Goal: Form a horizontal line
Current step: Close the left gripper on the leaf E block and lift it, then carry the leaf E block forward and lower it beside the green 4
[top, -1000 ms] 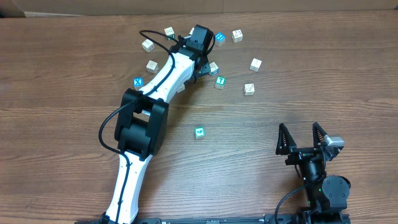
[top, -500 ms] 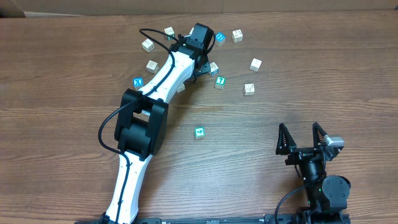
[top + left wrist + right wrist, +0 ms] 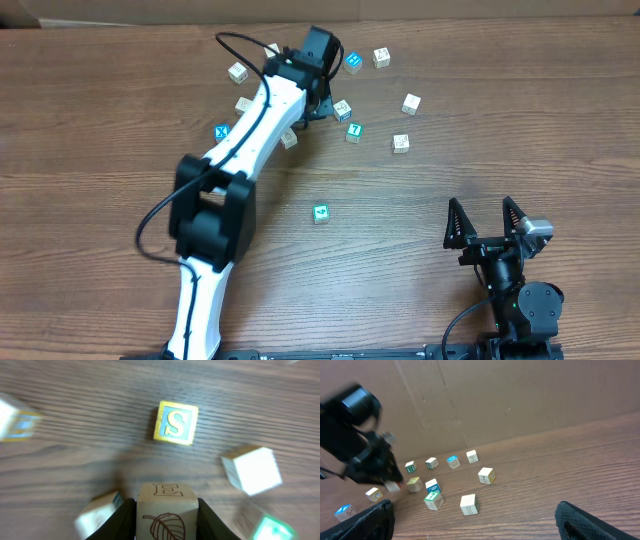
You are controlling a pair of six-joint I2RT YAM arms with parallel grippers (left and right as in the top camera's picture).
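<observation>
Table (image 3: 100, 150): workspace bearing loose cubes (image 3: 411, 103).
Left arm (image 3: 250, 140): stretched beyond lone cube (image 3: 321, 212) to gather.
Right gripper (image 3: 487, 225): spread, parked idle right of lone cube.
Left gripper (image 3: 167, 522): pinching leaf cube (image 3: 167, 505), probably for carrying.
Horizontal line: none yet; pieces lie apart beyond lone cube.

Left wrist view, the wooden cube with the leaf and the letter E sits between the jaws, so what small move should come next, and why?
Probably carry the pale wooden leaf-and-E cube, gripped by the left jaws, away from the blue, yellow-edged S cube, towards the front of the table, and lower it there. Overhead, the cubes lie scattered and apart, so no row exists yet.
</observation>
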